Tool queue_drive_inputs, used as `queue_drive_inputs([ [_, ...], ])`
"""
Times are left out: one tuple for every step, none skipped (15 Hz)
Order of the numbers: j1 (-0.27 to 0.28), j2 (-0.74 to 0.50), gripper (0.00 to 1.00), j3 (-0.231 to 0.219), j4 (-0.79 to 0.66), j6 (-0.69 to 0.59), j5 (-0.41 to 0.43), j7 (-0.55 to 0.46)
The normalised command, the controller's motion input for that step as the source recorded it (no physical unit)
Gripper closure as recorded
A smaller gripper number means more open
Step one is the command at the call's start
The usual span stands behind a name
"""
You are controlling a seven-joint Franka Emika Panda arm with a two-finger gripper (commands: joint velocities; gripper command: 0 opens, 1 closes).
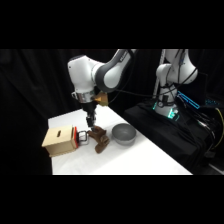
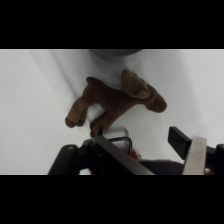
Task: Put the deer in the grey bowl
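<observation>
Just below the gripper [image 1: 90, 121], the deer [image 1: 99, 138] lies on the table.

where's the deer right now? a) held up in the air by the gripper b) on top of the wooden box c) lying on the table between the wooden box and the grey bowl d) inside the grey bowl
c: in the side view the deer lies on the white table, with the wooden box on one side and the grey bowl on the other; the gripper hangs just above it.
</observation>
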Motion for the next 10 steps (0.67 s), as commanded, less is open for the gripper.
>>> queue_drive_inputs([
  [-0.014, 0.24, 0.0, -0.051, 0.17, 0.15, 0.152, 0.13],
  [-0.024, 0.23, 0.0, -0.045, 0.15, 0.17, 0.154, 0.09],
  [-0.034, 0.22, 0.0, -0.031, 0.14, 0.18, 0.164, 0.04],
  [-0.034, 0.2, 0.0, -0.024, 0.13, 0.17, 0.167, 0.03],
  [-0.027, 0.18, 0.0, -0.019, 0.1, 0.18, 0.167, 0.04],
  [-0.027, 0.17, 0.0, -0.004, 0.09, 0.19, 0.176, 0.02],
  [-0.02, 0.16, 0.0, -0.002, 0.07, 0.23, 0.165, 0.01],
  [-0.023, 0.16, 0.0, -0.003, 0.07, 0.25, 0.159, -0.01],
  [-0.024, 0.16, 0.0, -0.012, 0.07, 0.25, 0.148, -0.01],
  [-0.034, 0.15, 0.0, -0.01, 0.07, 0.24, 0.145, -0.04],
])
